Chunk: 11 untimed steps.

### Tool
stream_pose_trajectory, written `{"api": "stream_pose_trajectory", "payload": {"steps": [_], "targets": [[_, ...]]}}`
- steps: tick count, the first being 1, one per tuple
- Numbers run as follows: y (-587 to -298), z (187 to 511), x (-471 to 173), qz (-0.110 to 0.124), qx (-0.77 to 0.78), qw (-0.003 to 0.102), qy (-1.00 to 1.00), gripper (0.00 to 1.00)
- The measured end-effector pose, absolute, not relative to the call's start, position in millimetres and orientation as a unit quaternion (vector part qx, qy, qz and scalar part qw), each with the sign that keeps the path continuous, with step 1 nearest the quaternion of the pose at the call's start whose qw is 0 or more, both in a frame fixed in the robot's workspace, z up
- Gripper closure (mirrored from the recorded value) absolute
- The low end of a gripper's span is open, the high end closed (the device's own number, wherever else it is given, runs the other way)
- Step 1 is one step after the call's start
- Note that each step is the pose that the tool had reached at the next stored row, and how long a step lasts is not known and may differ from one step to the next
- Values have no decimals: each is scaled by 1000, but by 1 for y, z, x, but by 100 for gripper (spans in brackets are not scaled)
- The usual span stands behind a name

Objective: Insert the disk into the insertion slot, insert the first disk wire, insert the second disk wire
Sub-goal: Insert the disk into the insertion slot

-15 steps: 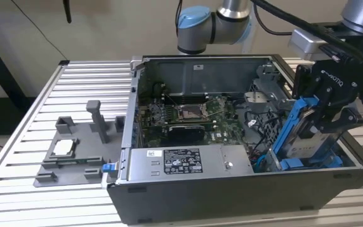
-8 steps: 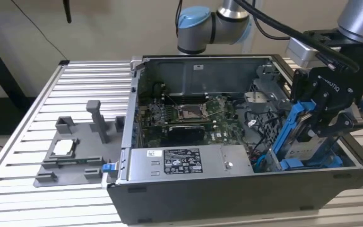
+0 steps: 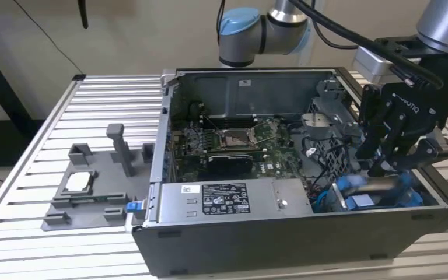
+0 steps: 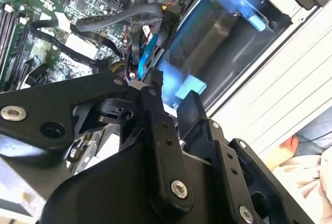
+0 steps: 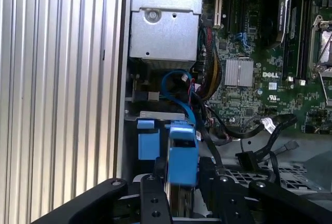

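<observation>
1. the disk (image 3: 380,184), a silver-grey body in its blue carrier, sits at the corner of the open computer case (image 3: 286,245) on the exterior view's right. it is right at the insertion slot (image 3: 363,203); i cannot tell how deep it is.
2. the pincer (image 3: 384,169) stands straight over the disk, set narrow, and seems to grip its two flat faces. in the first wrist view the disk's (image 5: 182,151) blue end juts out sideways from between the fingertips.
3. the disk stands on edge, and its long axis seems to lie level, across the line of the fingers. the slot lies dead ahead along that line, and one blue tab of the slot (image 5: 148,142) is just beside the carrier.
4. a blue cable (image 5: 179,86) loops close behind the slot. a black cable connector (image 5: 245,159) lies loose nearby, apart from the disk.
5. further out are the grey power-supply box (image 3: 224,201) and the motherboard (image 3: 240,140).
6. outside the case, a grey fixture (image 3: 84,192) rests on the slatted tabletop (image 3: 21,233).
</observation>
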State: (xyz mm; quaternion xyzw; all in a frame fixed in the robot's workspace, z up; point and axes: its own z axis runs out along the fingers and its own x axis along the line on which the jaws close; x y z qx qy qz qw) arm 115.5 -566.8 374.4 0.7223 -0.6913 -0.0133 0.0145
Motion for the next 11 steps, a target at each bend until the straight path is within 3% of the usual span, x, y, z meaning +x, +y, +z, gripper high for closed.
{"api": "stream_pose_trajectory", "payload": {"steps": [7, 11], "targets": [[-566, 382, 116, -13, 722, 14, -691, 60], [-562, 384, 115, -2, 722, 3, -691, 60]]}}
